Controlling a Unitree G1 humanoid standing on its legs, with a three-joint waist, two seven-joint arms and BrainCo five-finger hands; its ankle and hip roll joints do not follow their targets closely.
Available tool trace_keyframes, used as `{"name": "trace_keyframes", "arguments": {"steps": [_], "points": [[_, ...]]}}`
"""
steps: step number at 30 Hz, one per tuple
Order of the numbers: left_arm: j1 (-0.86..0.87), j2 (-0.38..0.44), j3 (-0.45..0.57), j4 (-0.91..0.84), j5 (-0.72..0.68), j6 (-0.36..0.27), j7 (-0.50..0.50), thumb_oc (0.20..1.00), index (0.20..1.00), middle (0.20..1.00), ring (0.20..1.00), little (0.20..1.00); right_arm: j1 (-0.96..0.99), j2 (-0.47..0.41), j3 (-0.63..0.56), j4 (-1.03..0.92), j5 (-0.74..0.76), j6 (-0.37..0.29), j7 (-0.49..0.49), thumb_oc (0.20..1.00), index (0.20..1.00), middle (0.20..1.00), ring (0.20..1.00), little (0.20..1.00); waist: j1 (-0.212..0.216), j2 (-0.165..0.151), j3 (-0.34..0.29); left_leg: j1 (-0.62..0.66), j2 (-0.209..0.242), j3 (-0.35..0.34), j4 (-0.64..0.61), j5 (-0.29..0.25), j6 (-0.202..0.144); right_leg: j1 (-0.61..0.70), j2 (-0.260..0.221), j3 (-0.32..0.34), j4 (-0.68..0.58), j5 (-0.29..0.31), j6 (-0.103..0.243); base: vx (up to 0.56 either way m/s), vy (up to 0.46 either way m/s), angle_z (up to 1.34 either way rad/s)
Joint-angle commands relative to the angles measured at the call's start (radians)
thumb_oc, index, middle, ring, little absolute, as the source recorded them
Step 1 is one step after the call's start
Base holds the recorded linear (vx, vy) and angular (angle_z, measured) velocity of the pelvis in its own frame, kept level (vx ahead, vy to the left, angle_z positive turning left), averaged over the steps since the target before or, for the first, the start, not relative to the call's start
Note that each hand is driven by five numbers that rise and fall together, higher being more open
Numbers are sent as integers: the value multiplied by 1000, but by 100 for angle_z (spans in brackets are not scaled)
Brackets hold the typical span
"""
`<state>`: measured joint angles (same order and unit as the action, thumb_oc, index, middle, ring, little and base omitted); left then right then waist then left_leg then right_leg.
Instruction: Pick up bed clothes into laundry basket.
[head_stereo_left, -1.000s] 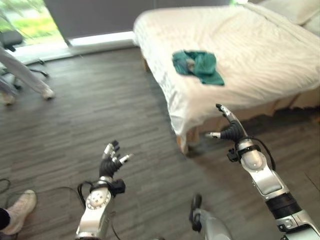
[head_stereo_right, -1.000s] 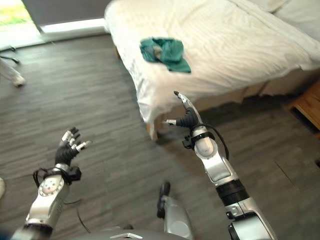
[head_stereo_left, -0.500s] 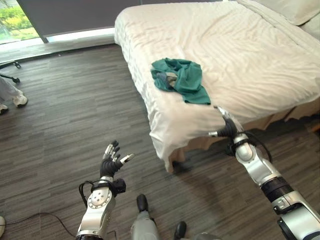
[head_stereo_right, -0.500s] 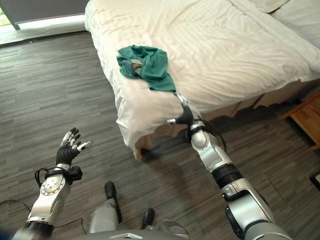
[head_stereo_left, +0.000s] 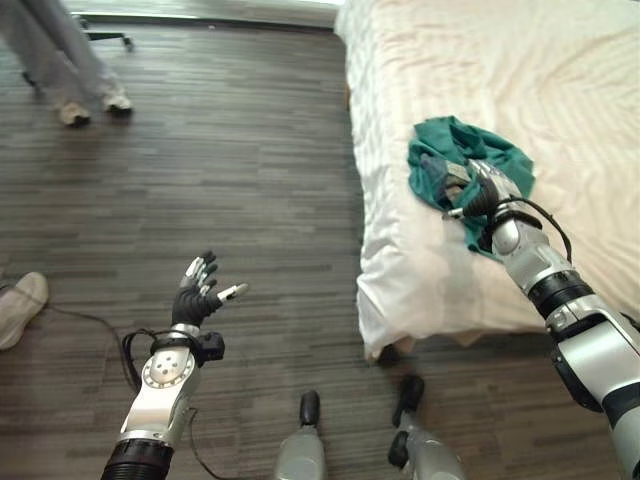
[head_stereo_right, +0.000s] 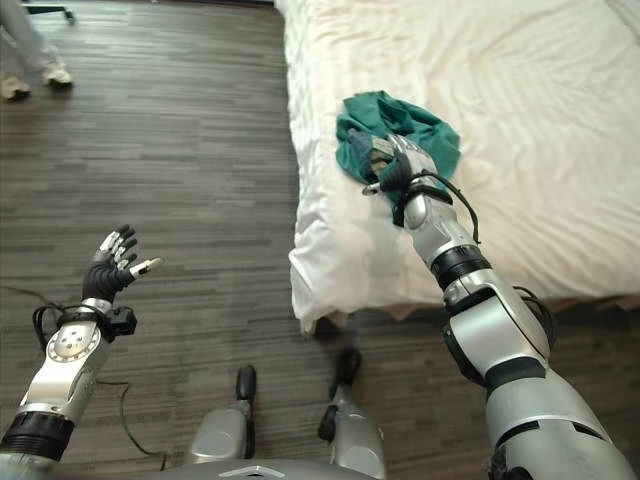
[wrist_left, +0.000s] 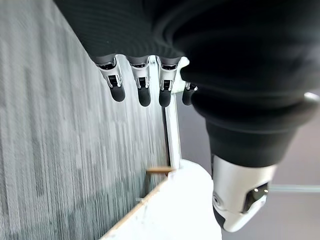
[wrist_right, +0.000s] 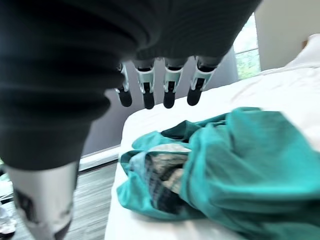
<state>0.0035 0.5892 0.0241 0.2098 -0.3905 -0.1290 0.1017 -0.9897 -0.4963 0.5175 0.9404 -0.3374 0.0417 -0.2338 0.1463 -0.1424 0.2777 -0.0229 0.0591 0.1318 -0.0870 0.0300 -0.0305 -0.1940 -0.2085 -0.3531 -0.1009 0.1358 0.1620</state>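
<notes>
A crumpled teal-green garment (head_stereo_left: 438, 165) lies on the white bed (head_stereo_left: 420, 260) near its floor-side edge. My right hand (head_stereo_left: 480, 195) reaches over the bed and hovers right over the garment. In the right wrist view its fingers (wrist_right: 169, 90) are straight and hold nothing, with the garment (wrist_right: 235, 160) spread just past them. My left hand (head_stereo_left: 197, 298) hangs open, palm sideways, over the wooden floor left of the bed, well away from the garment. The left wrist view shows its straight fingers (wrist_left: 142, 91) with the bed's corner (wrist_left: 175, 210) beyond.
A person's legs and shoes (head_stereo_left: 70, 70) stand on the dark wood floor at the far left. Another shoe (head_stereo_left: 20, 308) shows at the left edge. The bed's mattress edge runs down the middle of the eye views.
The camera has swung and moved closer to the bed. My right hand has gone from the bed's edge to above the green garment. The left hand keeps its open pose.
</notes>
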Motion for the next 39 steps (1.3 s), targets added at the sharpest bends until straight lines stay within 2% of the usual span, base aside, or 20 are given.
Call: {"name": "trace_keyframes", "arguments": {"steps": [1,4,9,16,17,22,23,25,26,28,30,31,32,33,35,36,37,39], "points": [[-27,21,2,-91,-24,-88,-19,1000,1000,1000,1000,1000,-121,-59,20,29,7,0,-37,1000,1000,1000,1000,1000,-4,2,7,4,107,158,0,0,-97,45,-16,-11,14,15,17,137,-60,21],[-25,8,8,-99,-32,-94,-20,1000,1000,1000,1000,1000,-155,-86,38,32,2,1,-37,1000,1000,1000,1000,1000,-9,12,11,-12,107,147,0,2,-100,41,-15,-15,14,20,17,82,-83,5],[-57,-1,-9,-94,-49,-108,-17,1000,1000,1000,1000,1000,-200,-148,65,104,19,-1,-53,1000,1000,1000,1000,1000,-10,58,25,-89,119,117,0,25,-120,-3,-12,-12,14,15,17,67,-132,21],[-71,-7,-12,-111,-71,-118,-10,1000,1000,1000,1000,1000,-184,-151,66,169,61,-1,-56,1000,1000,1000,1000,1000,-14,101,50,-139,138,122,0,48,-136,-55,9,11,14,8,10,17,-80,-2],[-76,-9,-16,-119,-74,-119,-10,1000,1000,1000,1000,1000,-180,-144,75,192,59,1,-51,203,203,203,203,203,-14,108,55,-144,141,122,0,50,-138,-61,12,15,14,5,8,-5,-86,-13],[-67,4,5,-18,-134,-122,-30,1000,1000,1000,1000,1000,-198,-139,104,257,55,5,-24,200,200,200,200,200,-13,128,64,-123,151,145,5,59,-139,-60,29,33,14,-14,-2,5,-21,-10],[-57,12,10,-13,-137,-115,-35,1000,1000,1000,1000,1000,-208,-140,106,246,58,3,-21,200,200,200,200,200,-13,130,73,-122,158,142,79,12,-149,-34,39,55,14,-43,-2,43,4,-10],[-48,21,17,-13,-136,-110,-38,1000,1000,1000,1000,1000,-214,-148,107,231,61,2,-18,200,200,200,200,200,-14,125,80,-135,162,139,138,-16,-149,-24,44,67,14,-49,-9,-37,4,-17],[-35,29,27,-12,-134,-107,-41,1000,1000,1000,1000,1000,-219,-162,101,194,76,-5,-21,200,200,200,200,200,-14,108,94,-165,146,119,208,-18,-137,-31,43,85,14,-29,-23,-126,51,-20],[-14,29,40,-14,-138,-106,-42,1000,1000,1000,1000,1000,-210,-185,90,122,97,-8,-29,200,200,200,200,200,-4,96,104,-188,106,-8,297,-49,-127,-26,59,130,14,-29,-31,-102,123,-34],[17,21,52,-7,-136,-109,-36,1000,1000,1000,1000,1000,-186,-203,66,46,131,-15,-32,200,200,200,200,200,7,77,99,-188,20,-160,308,-102,-106,-34,73,200,14,-15,-24,-66,230,-80],[37,19,67,-8,-150,-111,-36,1000,1000,1000,1000,1000,-185,-223,56,11,145,-15,-32,200,200,200,200,200,9,74,92,-170,-1,-225,275,-122,-93,-35,92,238,14,-11,-22,-29,226,-116],[53,22,77,-6,-156,-108,-37,1000,1000,1000,1000,1000,-185,-229,49,-7,152,-15,-29,200,200,200,200,200,11,75,80,-137,6,-253,234,-134,-84,-31,110,255,14,-11,-20,-16,195,-115],[64,28,91,-5,-160,-109,-42,1000,1000,1000,1000,1000,-170,-246,21,-50,171,-19,-21,200,200,200,200,200,3,63,55,-86,9,-267,174,-129,-73,-37,122,274,14,-3,-16,-5,166,-179],[74,31,97,-17,-164,-98,-58,1000,1000,1000,1000,1000,-110,-313,-58,-141,203,-26,-23,200,200,200,200,200,-45,44,14,-22,30,-212,91,-104,-68,-43,106,276,14,18,-4,-80,280,-134],[92,22,108,-38,-162,-88,-71,1000,1000,1000,1000,1000,-42,-355,-136,-275,222,-24,-17,200,200,200,200,200,-97,40,-16,41,19,-161,14,-81,-67,-44,88,272,14,49,18,-105,316,-26],[94,24,107,-39,-162,-88,-71,1000,1000,1000,1000,1000,-32,-356,-143,-283,220,-21,-15,200,200,200,200,200,-93,39,-15,50,20,-158,4,-76,-66,-41,89,273,14,48,18,-126,339,-5],[101,21,118,-73,-138,-78,-82,1000,1000,1000,1000,1000,76,-390,-238,-450,219,-33,-21,200,200,200,200,200,-130,34,-25,69,2,-116,0,-82,-56,-39,70,275,14,70,40,-131,192,-13]]}}
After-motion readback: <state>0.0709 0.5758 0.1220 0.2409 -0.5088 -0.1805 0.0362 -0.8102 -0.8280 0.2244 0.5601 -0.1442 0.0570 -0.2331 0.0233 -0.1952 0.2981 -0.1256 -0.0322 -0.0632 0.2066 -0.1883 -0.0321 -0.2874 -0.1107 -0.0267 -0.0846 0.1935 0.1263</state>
